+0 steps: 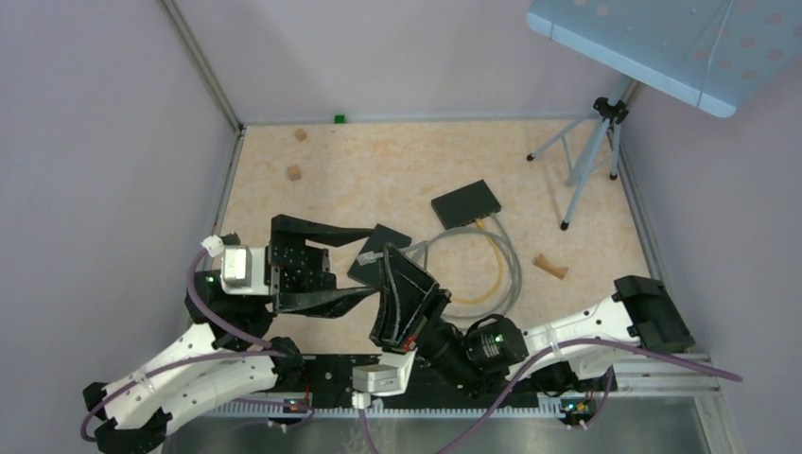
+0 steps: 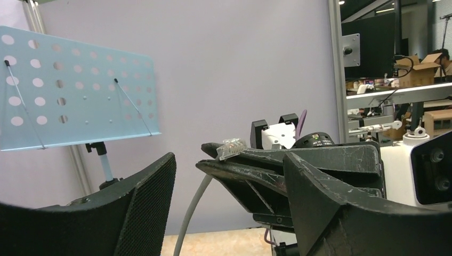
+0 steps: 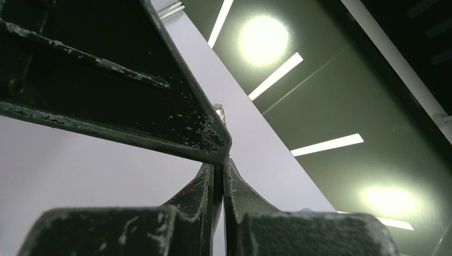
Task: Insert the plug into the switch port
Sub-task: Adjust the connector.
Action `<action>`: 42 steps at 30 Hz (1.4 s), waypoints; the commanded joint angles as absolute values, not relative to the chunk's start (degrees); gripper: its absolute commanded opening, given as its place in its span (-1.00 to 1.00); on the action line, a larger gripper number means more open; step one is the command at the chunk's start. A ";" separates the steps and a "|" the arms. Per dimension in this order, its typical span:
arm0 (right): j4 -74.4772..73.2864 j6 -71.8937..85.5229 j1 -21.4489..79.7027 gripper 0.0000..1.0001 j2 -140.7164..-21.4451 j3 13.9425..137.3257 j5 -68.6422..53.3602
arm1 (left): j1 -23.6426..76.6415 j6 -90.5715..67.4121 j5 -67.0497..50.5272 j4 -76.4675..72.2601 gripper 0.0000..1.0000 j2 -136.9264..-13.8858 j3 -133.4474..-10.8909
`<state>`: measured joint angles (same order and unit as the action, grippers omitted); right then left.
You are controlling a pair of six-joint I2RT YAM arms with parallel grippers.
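The clear plug [image 1: 368,256] sits at the tips of my right gripper [image 1: 383,252], which is shut on it and points away from the arm bases. Its grey cable [image 1: 444,240] loops back to the black switch [image 1: 465,203] lying flat on the board further back. My left gripper [image 1: 372,261] is open, with one finger on each side of the right gripper's tips and the plug. In the left wrist view the plug [image 2: 234,148] pokes out between the right gripper's dark fingers [image 2: 277,160], and the cable [image 2: 192,208] hangs below. The right wrist view shows its shut gripper [image 3: 223,162].
A yellow cable [image 1: 498,270] also runs from the switch. Small wooden blocks [image 1: 294,173] [image 1: 550,266] and a green cube [image 1: 338,118] lie on the board. A tripod [image 1: 591,156] at the back right carries a perforated blue panel [image 1: 653,43]. Walls enclose three sides of the board.
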<state>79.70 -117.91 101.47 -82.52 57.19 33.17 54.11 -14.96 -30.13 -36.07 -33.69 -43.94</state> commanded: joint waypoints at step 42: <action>2.18 -7.02 72.80 -1.00 -55.97 71.51 -47.10 | 54.23 -10.72 -79.33 -21.82 0.46 -53.09 -72.61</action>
<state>-2.37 -9.23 73.69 -56.97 70.17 -44.95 54.11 -7.07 -74.13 -16.93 -53.63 -72.20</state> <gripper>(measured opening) 0.025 0.758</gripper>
